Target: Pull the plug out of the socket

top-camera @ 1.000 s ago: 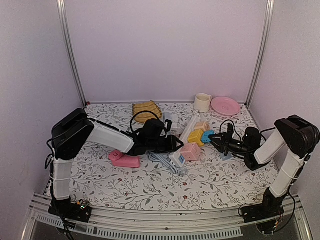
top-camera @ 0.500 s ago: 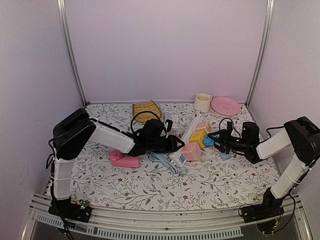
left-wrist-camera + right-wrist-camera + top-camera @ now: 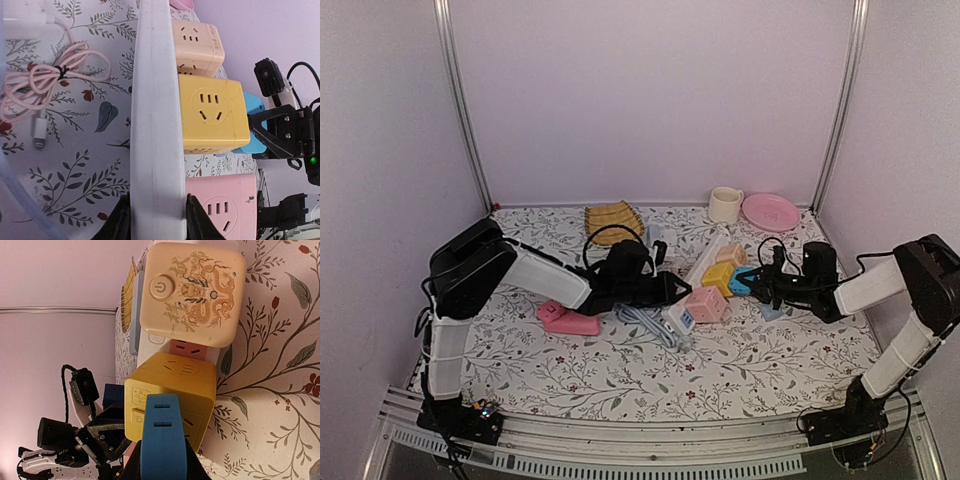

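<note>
Right wrist: plug (image 3: 161, 430) is pinched by right pincer (image 3: 161, 467), socket (image 3: 155, 110) clamped by left pincer (image 3: 157, 222); straight pull advised.

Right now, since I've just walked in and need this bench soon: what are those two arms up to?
The left gripper is clamped across one end of the white power strip, holding it on the table. The right gripper is shut on the blue plug, which sits right beside the yellow cube adapter on that strip. Whether the blue plug has come free of the strip cannot be told from these views.
</note>
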### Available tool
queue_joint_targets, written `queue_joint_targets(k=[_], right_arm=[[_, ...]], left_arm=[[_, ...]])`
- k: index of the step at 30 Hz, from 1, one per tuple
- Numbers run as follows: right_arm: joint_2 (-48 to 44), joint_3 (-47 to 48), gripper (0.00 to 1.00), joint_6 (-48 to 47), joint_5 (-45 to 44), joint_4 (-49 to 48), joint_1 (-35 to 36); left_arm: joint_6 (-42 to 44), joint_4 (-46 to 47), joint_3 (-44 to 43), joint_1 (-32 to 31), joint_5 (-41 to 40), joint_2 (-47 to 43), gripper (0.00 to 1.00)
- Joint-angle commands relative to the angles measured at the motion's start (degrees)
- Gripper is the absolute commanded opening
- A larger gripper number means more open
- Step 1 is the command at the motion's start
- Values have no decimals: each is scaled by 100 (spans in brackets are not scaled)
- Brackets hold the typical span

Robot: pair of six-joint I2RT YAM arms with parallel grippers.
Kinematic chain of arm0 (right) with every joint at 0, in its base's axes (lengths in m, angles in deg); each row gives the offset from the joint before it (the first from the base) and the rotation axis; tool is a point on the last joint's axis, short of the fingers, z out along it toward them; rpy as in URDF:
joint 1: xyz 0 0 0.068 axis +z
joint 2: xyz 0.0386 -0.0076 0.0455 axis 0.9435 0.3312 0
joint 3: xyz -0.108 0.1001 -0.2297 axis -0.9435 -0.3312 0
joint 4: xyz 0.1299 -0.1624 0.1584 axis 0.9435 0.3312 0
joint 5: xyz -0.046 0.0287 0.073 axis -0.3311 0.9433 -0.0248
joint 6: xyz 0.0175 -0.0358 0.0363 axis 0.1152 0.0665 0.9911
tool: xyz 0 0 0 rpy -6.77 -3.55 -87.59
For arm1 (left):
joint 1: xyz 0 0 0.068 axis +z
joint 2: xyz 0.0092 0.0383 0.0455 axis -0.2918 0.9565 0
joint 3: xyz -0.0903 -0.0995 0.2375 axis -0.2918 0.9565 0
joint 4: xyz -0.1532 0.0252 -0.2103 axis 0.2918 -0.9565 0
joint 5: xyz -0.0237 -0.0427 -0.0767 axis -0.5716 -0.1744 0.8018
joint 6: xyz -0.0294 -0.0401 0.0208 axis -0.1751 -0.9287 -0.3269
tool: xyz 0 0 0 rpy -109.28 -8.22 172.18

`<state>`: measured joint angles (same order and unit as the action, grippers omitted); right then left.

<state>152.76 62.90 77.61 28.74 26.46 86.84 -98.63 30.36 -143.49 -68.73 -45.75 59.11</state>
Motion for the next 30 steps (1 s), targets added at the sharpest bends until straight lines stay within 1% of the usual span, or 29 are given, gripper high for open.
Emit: queue_joint_targets(k=[1,2,4,5,6,7,10,11,16,17,18,19,24,27,30], right_arm=[[-389,192,6,-346,-89,484,39],[-438,213,5,-389,-113,571,35],[-464,252,5,-487,-104,722,40],[-449,275,5,-527,-56,772,42],[-413,296,4,-574,9,793,41],[-389,321,4,-598,55,810,38],[-290,385,4,-693,220,832,37],[-237,420,4,-729,289,875,40],[-280,483,4,-862,450,990,42],[-303,514,4,-905,472,1048,47],[-316,542,4,-947,491,1100,43],[-314,571,4,-968,511,1141,47],[-275,712,4,-1031,535,1253,115],[-272,739,4,-1025,491,1281,167],[-236,745,4,-1028,473,1283,183]], left_arm=[[176,-842,383,-382,418,472,23],[194,-833,369,-420,411,443,29],[286,-849,333,-458,335,366,47],[334,-845,323,-465,317,340,58],[387,-822,307,-467,306,313,66],[443,-843,281,-461,264,287,72],[670,-978,161,-446,100,211,84],[740,-1038,118,-434,33,189,86],[979,-1106,-3,-318,-58,64,88],[1079,-1157,-58,-297,-96,48,90],[1192,-1234,-136,-263,-92,51,96],[1321,-1341,-259,-253,-88,67,97],[1774,-1947,-1003,-173,-68,236,97],[1932,-2612,-1615,-128,-145,502,97],[1934,-2655,-1817,-59,32,587,97]])
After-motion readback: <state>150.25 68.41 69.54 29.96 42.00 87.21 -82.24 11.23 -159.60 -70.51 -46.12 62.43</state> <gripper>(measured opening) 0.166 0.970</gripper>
